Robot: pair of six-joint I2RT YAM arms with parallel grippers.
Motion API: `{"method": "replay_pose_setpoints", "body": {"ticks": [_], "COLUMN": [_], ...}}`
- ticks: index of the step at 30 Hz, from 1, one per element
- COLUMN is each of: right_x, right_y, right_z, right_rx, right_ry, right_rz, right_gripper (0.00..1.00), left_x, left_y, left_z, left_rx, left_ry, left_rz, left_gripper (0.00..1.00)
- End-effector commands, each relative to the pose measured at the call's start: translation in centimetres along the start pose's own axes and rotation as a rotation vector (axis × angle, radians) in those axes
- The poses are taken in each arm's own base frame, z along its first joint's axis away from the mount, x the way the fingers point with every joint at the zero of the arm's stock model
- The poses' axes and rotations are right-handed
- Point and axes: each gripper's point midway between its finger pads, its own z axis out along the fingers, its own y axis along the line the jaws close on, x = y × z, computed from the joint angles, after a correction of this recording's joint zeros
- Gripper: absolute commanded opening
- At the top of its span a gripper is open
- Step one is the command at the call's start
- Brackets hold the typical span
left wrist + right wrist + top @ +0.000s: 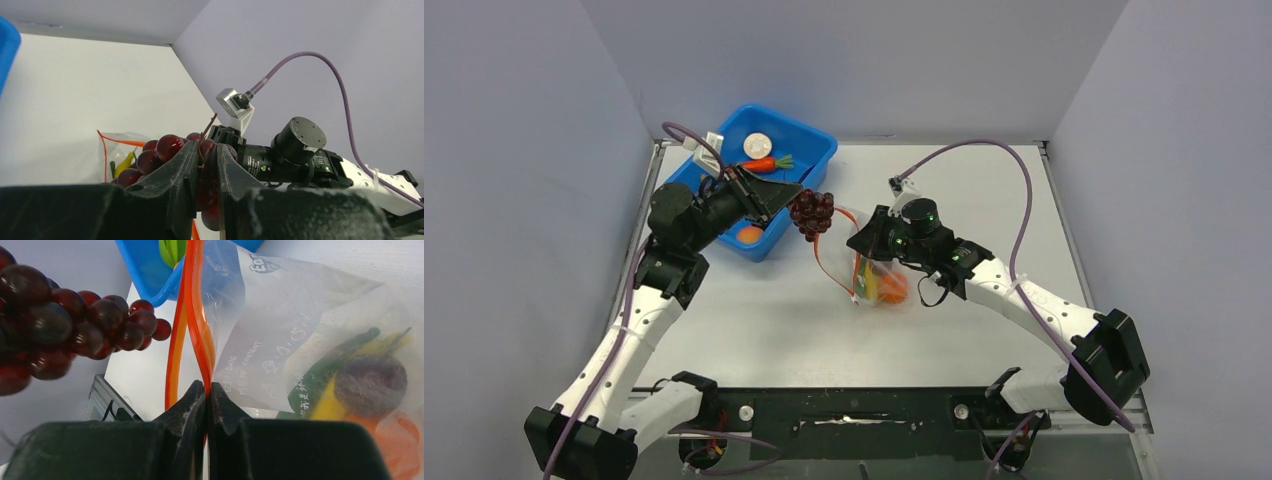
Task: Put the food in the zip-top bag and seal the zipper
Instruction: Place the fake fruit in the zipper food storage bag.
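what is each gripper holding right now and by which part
The left gripper pinches the dark purple toy grape bunch at its stem end. The right gripper pinches the clear plastic zip-top bag by its red-orange zipper strip.

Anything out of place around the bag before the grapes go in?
Nothing stands out. The right gripper pinches the zipper, the zip-top bag gapes open, and the left gripper holds the grapes beside it. The carrot and orange ball lie in the blue bin, nothing spilled.

Lavender-grey walls [854, 50] on three sides; white tabletop [764, 330].
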Motion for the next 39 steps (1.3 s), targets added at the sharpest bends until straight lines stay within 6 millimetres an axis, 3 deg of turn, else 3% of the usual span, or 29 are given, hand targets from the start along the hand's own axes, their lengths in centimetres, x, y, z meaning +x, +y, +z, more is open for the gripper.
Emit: {"method": "replay_pose_setpoints", "body": {"ticks": [1, 14, 18, 23, 39], "right_x": [-2.3, -2.1, -2.2, -2.4, -3.9], "right_y": [2.4, 2.2, 2.3, 2.5, 4.2], "right_z": [0.1, 0.1, 0.1, -0.1, -2.0], "right_rx": [-0.075, -0.072, -0.073, -0.077, -0.133], "right_ry": [-0.07, -0.072, -0.074, -0.081, -0.133], "right_rz": [-0.002, 0.005, 0.003, 0.0, -0.022], "right_gripper": [0.0, 0.0, 0.0, 0.0, 0.0], "left_x": [-0.9, -0.6, -0.4, 0.9, 4.5], "left_y": [-3.9, -7.0, -7.1, -6.0, 1.6], "left_z": [-0.1, -0.4, -0.3, -0.2, 1.1], "left_rx": [0.159, 0.3, 0.31, 0.315, 0.061], "left_ry": [-0.055, -0.074, -0.077, -0.08, -0.092], "left_rz": [-0.029, -0.098, -0.101, -0.14, -0.181], "left_gripper": [0.03, 0.03, 0.03, 0.03, 0.03]}}
